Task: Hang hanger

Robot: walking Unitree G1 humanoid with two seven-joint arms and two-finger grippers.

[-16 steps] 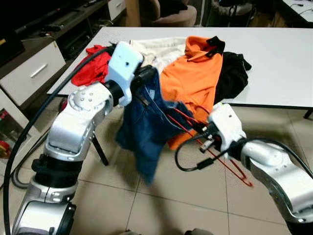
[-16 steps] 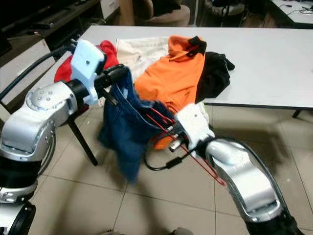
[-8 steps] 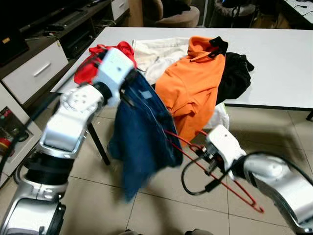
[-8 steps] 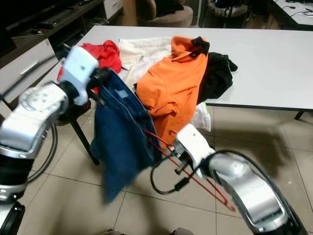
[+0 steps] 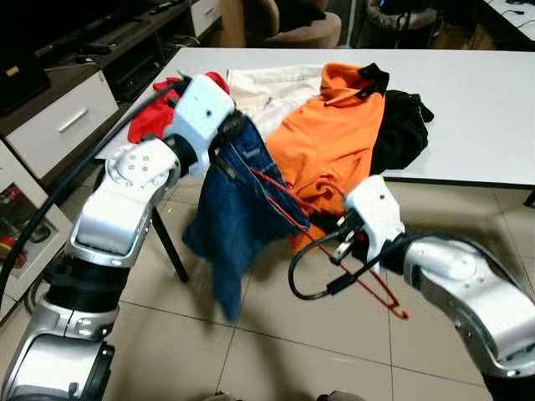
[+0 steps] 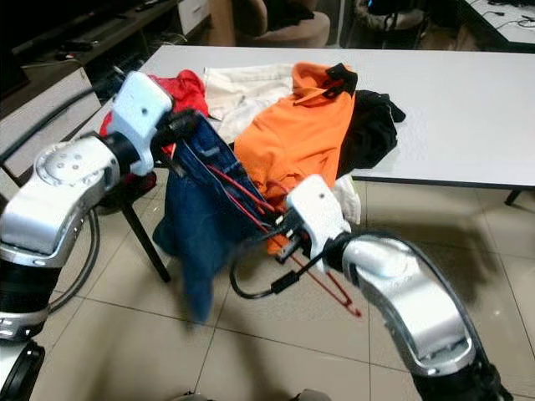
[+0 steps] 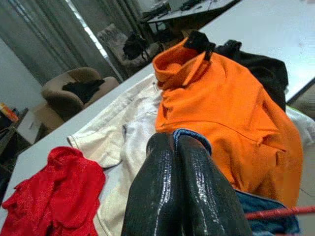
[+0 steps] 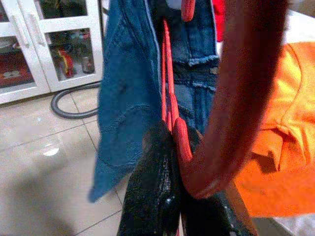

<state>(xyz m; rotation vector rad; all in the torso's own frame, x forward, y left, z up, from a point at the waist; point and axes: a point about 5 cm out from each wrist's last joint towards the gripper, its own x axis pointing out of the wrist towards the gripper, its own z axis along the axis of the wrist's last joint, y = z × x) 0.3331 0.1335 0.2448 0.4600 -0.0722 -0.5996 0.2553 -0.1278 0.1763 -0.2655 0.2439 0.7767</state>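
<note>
On the left, the left gripper (image 7: 183, 162) is raised in front of the table (image 5: 468, 92). Its two black fingers (image 7: 162, 191) are pressed together and pinch the top edge of the blue jeans (image 5: 234, 217), which hang free from that grip toward the floor.

The red hanger (image 5: 280, 199) is a long thin frame. It runs from about ten o'clock, where its far end lies against the denim just below the left gripper, down to about four o'clock, where the other end hangs low past the right wrist. So its long axis goes across the gap between both arms.

The right gripper (image 8: 172, 162) is lower and to the right. Its fingers are closed tightly on the red wire, with no gap visible (a thick red bar crosses very near that wrist camera). I judge the right arm steers the hanger, and the opening of the jeans lies up and left from it, toward ten o'clock.

Behind, on the table, rest an orange shirt (image 5: 334, 142), a red cloth (image 7: 49, 196) and a black garment (image 5: 401, 125).
</note>
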